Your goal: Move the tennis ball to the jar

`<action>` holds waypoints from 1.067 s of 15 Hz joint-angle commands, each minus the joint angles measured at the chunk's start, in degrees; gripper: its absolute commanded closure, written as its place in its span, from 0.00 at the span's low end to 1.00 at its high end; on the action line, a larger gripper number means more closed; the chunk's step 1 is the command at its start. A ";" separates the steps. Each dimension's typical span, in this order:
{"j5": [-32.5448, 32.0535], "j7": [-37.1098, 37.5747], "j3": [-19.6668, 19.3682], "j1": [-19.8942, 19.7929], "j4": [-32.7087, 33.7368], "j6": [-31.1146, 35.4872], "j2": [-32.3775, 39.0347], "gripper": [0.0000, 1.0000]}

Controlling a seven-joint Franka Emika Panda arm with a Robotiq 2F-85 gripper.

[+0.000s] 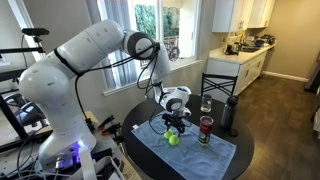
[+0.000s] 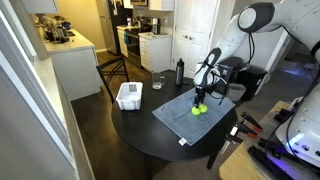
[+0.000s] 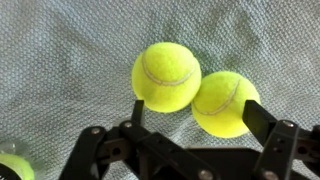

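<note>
**Wrist view, nearest first.** We see the fingers (image 3: 260,117) of the gripper (image 3: 198,112) spread apart and clamped on nothing. Between them lies one tennis ball (image 3: 226,102), close to the finger on the picture's right. A second ball (image 3: 166,75) appears to touch it and also lies between the fingers, near the opposite one. The edge of a third ball (image 3: 12,168) shows at the lower corner. All rest on a grey mesh cloth (image 3: 60,60).

A ball has no long axis, so we judge that the approach angle matters little. What counts is that the near ball sits off-centre in the gap, so closing may nudge its neighbour.

**Exterior views.** In an exterior view the gripper (image 1: 170,120) hovers just above the cluster of balls (image 1: 172,138). The jar (image 1: 205,130) stands near them at the cloth's far edge, toward the picture's right. A glass (image 1: 206,103) and a dark bottle (image 1: 228,113) stand behind it. Farthest, in an exterior view, a white basket (image 2: 129,96) sits on the round desk (image 2: 150,135), well apart from the cloth.
</note>
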 commanded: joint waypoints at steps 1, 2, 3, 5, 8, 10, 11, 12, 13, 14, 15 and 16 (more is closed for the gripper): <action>-2.07 -4.90 2.04 -2.57 0.15 1.66 0.86 0.00; -3.10 -6.76 2.43 -2.81 -0.38 2.82 0.34 0.00; -4.30 -9.09 2.87 -3.01 -1.14 3.39 -0.68 0.00; -6.52 -12.85 4.08 -3.77 -2.17 3.58 -2.01 0.00; -8.65 -19.43 6.89 -5.39 -2.61 1.45 -2.69 0.00; -8.77 -24.13 8.82 -6.31 -3.44 -0.40 -3.02 0.00; -8.47 -26.69 9.77 -6.85 -4.07 -1.38 -3.18 0.00; -8.33 -29.10 10.21 -7.07 -4.60 -2.52 -3.32 0.00; -8.27 -31.53 10.36 -7.03 -4.72 -4.11 -3.27 0.00; -8.35 -33.78 10.09 -6.74 -4.73 -6.01 -3.35 0.00; -8.48 -36.03 9.55 -6.22 -4.46 -8.04 -3.36 0.00; -8.60 -38.18 8.92 -5.66 -4.08 -10.40 -3.62 0.00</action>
